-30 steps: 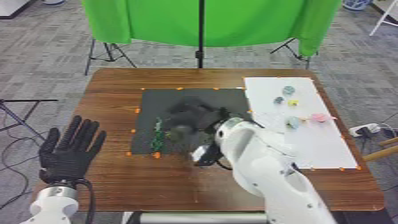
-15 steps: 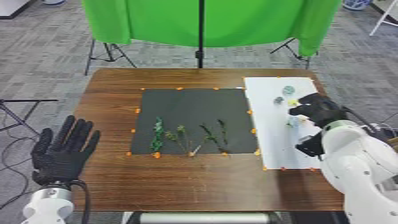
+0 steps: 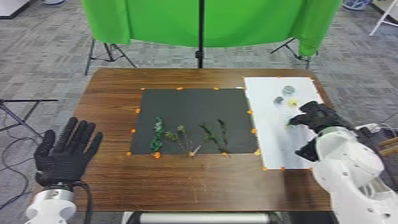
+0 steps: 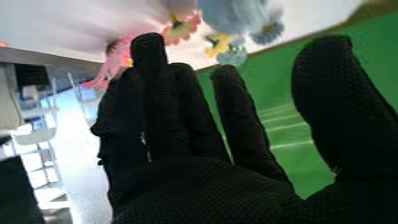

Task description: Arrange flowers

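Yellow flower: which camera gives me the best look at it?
The right wrist view, because it shows the yellow flower larger, with its petals visible. The head view shows it as a small yellow spot on the white sheet, near the right hand.

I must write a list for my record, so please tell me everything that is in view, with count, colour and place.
Stems: about five, mostly green, in a row on the dark sheet
Flower heads: at least six, pink, red-pink, yellow, blue-grey and pale blue-green tones, on the white sheet
Dark sheet: one, near black, middle of table
White sheet: one, table's right side
Markers: several, orange, around both sheets
Table: one, brown wood
Cloth: green, behind table
Pole: one, black, before the cloth
Floor: grey
Left hand: one, black glove, table's left side
Right hand: one, black glove, over the white sheet
Arms: two, white
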Tool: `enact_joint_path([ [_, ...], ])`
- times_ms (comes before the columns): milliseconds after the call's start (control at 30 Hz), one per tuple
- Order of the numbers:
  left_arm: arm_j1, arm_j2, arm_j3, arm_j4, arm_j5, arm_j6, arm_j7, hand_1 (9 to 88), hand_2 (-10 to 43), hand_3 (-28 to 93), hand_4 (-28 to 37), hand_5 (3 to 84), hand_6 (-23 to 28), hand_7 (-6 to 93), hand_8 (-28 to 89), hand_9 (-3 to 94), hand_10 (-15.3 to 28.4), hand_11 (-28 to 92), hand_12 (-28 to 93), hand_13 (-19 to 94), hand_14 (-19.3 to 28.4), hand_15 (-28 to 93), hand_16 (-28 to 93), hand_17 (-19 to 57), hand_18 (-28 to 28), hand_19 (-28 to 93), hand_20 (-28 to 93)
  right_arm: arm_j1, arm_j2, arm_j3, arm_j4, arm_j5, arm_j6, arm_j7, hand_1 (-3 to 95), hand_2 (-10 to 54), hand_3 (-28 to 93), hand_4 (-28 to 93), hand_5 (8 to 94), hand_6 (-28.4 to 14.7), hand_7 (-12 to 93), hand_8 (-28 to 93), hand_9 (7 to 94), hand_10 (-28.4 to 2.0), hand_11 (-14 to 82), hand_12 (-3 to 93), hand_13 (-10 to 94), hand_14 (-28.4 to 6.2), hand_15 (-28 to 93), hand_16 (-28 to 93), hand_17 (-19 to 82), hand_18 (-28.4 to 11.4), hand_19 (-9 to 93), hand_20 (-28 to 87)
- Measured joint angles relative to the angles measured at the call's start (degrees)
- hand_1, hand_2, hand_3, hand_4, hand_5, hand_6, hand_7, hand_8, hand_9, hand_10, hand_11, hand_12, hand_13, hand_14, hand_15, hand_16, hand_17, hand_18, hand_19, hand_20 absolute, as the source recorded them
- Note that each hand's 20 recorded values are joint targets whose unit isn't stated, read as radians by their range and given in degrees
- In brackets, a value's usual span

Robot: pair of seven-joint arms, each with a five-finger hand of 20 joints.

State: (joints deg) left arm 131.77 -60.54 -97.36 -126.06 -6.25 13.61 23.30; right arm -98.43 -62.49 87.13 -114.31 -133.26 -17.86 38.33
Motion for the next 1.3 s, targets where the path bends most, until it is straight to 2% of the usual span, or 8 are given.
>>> enact_joint_path([
  [200, 0.0, -0.22, -0.03, 0.09, -0.63, -0.01, -0.13, 24.8, 17.5, 75, -28.3, 45.7, 8.0, 11.6, -9, 40.0, 13.9, 20, 11, 33, 12.5, 29, -4, -4.5, 13.1, 36, 15, 1.2, -0.9, -2.0, 2.5, -1.5, -2.6, 0.9, 40.0, -9.5, 77, -28, 47.5, -3.9, 8, -10, 53.6, -18.5, 17.0, 16.7, 51, -16.3, 61, 18, 26, -23.6, 85, 45],
  [400, 0.0, -0.54, -0.01, 0.11, -0.99, -0.17, -0.30, 24.8, 17.5, 75, -28.3, 45.8, 8.0, 11.6, -9, 40.0, 13.9, 20, 11, 33, 12.4, 28, -4, -4.5, 13.1, 36, 15, 2.4, -1.0, -3.8, 3.9, -3.0, -3.5, 1.2, 47.4, -9.5, 76, -28, 60.6, -0.7, 12, -12, 67.0, -15.1, 19.0, 16.7, 61, -13.0, 56, 21, 29, -23.0, 85, 44],
  [633, -0.1, -0.66, 0.11, 0.17, -1.13, -0.19, -0.57, 24.7, 17.5, 75, -28.3, 45.8, 8.0, 11.7, -9, 40.1, 13.9, 20, 11, 33, 12.5, 28, -4, -4.5, 13.1, 36, 15, 2.0, -1.2, -5.7, 5.3, -4.4, 3.7, 1.2, 35.5, -9.5, 75, -28, 54.2, -5.0, 9, -11, 64.7, -17.2, 18.8, 17.5, 60, -14.1, 58, 23, 29, -23.4, 86, 44],
  [867, -0.1, -0.66, 0.28, 0.24, -1.29, -0.25, -0.60, 25.1, 17.3, 75, -28.3, 45.7, 7.9, 11.7, -9, 39.9, 14.0, 20, 11, 33, 12.5, 28, -4, -4.5, 13.1, 36, 15, 3.3, -2.0, -5.0, 3.8, -1.9, -3.8, 1.1, 35.4, -9.5, 71, -28, 51.5, -7.5, 6, -10, 61.7, -17.8, 17.8, 17.6, 57, -14.9, 59, 23, 27, -24.6, 84, 45],
  [1000, -0.3, -0.66, 0.56, 0.41, -1.32, -0.28, -0.67, 25.1, 17.2, 75, -28.3, 45.7, 8.0, 11.8, -9, 40.0, 13.9, 20, 11, 33, 12.5, 28, -4, -4.6, 13.2, 36, 15, 5.3, -2.5, -7.0, 4.4, -2.0, -4.9, 1.7, 39.7, -9.5, 70, -28, 58.1, -5.7, 9, -10, 66.1, -17.3, 20.1, 18.1, 61, -14.3, 59, 23, 29, -24.5, 86, 45],
  [1100, -0.4, -0.66, 0.67, 0.45, -1.37, -0.28, -0.73, 25.1, 17.2, 75, -28.3, 46.0, 8.0, 11.9, -9, 40.3, 13.9, 20, 11, 34, 12.5, 28, -4, -4.5, 13.2, 36, 15, 7.0, -2.7, -10.2, 6.3, -3.2, -1.0, 3.0, 49.1, -9.5, 73, -28, 67.3, -2.0, 12, -12, 73.9, -15.3, 20.2, 19.5, 66, -13.1, 57, 24, 32, -23.8, 87, 42],
  [1200, -0.5, -0.65, 0.88, 0.46, -1.54, -0.08, -0.53, 25.1, 17.3, 75, -28.3, 46.1, 8.0, 12.1, -9, 40.4, 13.9, 20, 11, 34, 12.5, 29, -4, -4.5, 13.2, 36, 15, 8.5, -3.0, -14.0, 9.8, -7.0, 6.7, 4.3, 59.8, -9.5, 66, -28, 77.6, -1.1, 13, -1, 84.8, -13.1, 8.6, 33.3, 70, -10.9, 50, 36, 34, -23.4, 88, 41],
  [1300, -0.6, -0.57, 1.01, 0.46, -1.48, -0.08, -0.45, 25.1, 17.3, 75, -28.3, 46.1, 8.1, 12.0, -9, 40.4, 13.9, 20, 11, 34, 12.5, 29, -4, -4.5, 13.2, 36, 15, 8.8, -3.7, -15.1, 11.4, -9.5, 10.7, 4.3, 63.5, -9.5, 66, -28, 82.5, -0.7, 16, 2, 88.8, -12.6, 7.3, 37.5, 73, -10.1, 48, 40, 35, -23.1, 88, 41],
])
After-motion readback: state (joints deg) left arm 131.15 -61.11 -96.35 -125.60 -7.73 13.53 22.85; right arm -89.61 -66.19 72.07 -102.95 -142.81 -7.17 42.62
